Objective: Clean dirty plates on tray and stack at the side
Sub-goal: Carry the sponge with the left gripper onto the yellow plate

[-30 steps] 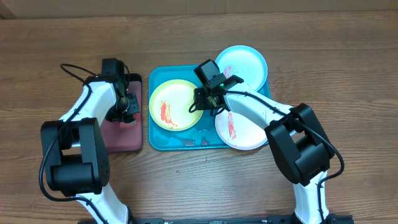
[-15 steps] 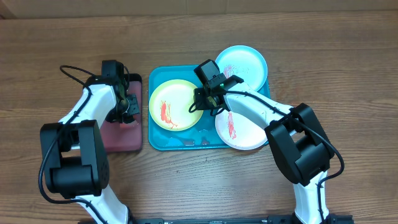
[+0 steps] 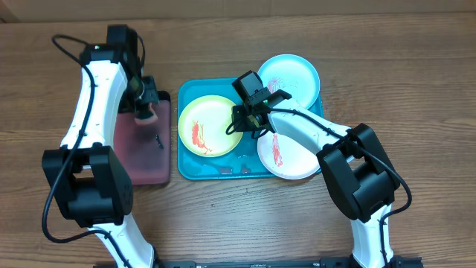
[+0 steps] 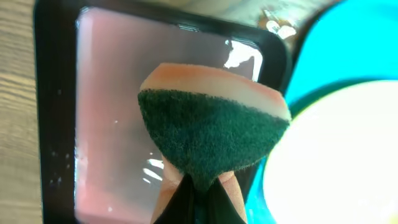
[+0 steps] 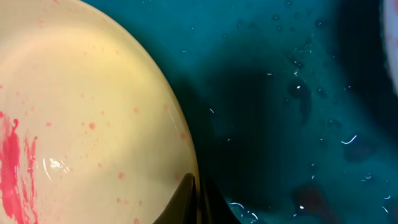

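Surveying from the overhead view, the wooden table (image 3: 416, 67) carries two trays side by side. The teal-blue tray (image 3: 190, 167) lies at centre. The smaller black-rimmed tray (image 3: 141, 160) with a pink inside lies just beside it on the robot's left.

Three plates sit on the teal-blue tray. The yellow-green plate (image 3: 216, 112) occupies the left half and shows a red smear. The white plate (image 3: 294, 160) sits at the near right corner, also smeared red. The light blue plate (image 3: 294, 74) sits at the far right corner, overhanging the rim; its marks are faint.

The left gripper (image 4: 196, 199) is clenched on a sponge (image 4: 211, 124), green scouring face toward the camera and pale orange body behind. The sponge hangs over the far part of the smaller tray, near the corner beside the teal-blue tray.

The right gripper (image 3: 242, 126) is at the right rim of the yellow-green plate, jaws closed together. Whether the rim is pinched between them cannot be told. Wet glints show on the bare teal floor beside it.
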